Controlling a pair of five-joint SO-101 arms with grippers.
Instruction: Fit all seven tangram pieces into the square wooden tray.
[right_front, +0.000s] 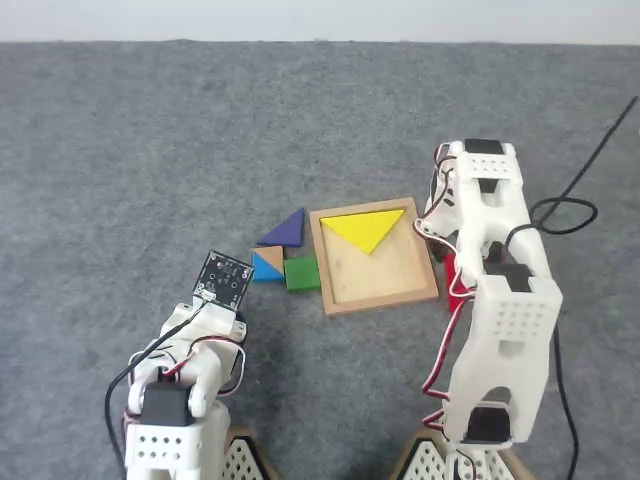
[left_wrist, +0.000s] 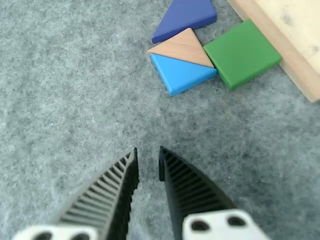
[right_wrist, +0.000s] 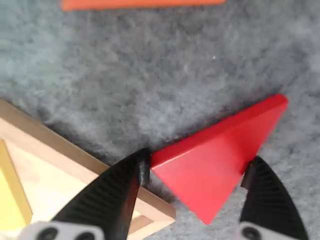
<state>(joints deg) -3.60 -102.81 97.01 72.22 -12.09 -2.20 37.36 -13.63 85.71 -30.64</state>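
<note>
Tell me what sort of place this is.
Probably a robot practice tabletop, maybe a lab: a left arm and right arm at a grey mat, beside a tray and a red triangle.

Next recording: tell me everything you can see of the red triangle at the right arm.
The red triangle is a flat, thick tangram piece, smooth glossy red, with straight edges. It sits between the fingers of the right claw, which press on opposite sides of it. It is just outside a corner of the wooden tray, over the grey carpet; whether it rests there or is lifted I cannot tell.
</note>
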